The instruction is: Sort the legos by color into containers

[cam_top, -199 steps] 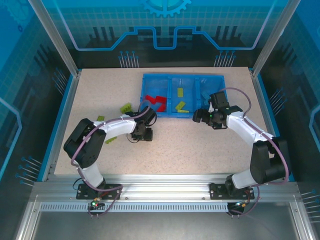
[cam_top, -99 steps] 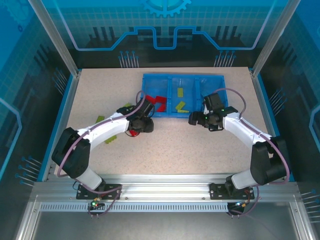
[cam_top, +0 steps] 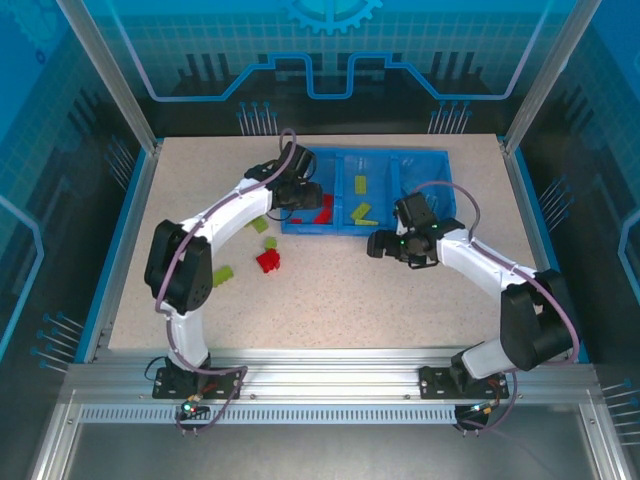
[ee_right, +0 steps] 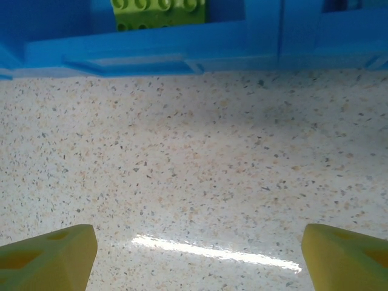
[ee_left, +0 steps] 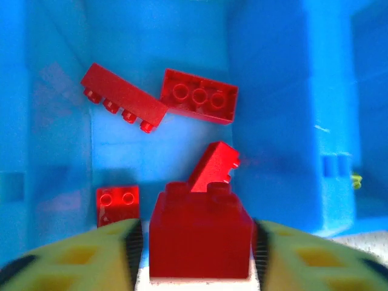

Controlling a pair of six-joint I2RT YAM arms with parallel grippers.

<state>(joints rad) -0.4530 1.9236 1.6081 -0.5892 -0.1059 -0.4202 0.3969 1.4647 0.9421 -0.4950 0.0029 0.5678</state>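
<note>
Left gripper (cam_top: 303,193), upper centre, over the tray's (cam_top: 370,153) left compartment: 1 red brick (ee_left: 200,237) sits between its jaws, grip unclear. Right gripper (cam_top: 378,244), centre, spread wide and empty above the table (cam_top: 350,295).

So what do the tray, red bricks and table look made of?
The tray looks like moulded plastic: smooth uniform blue with a soft sheen. The red bricks look like hard glossy plastic, going by crisp studs and even colour. The table is a speckled beige surface, laminate or stone-effect, can't tell which; it's smooth enough to mirror a light streak.
</note>
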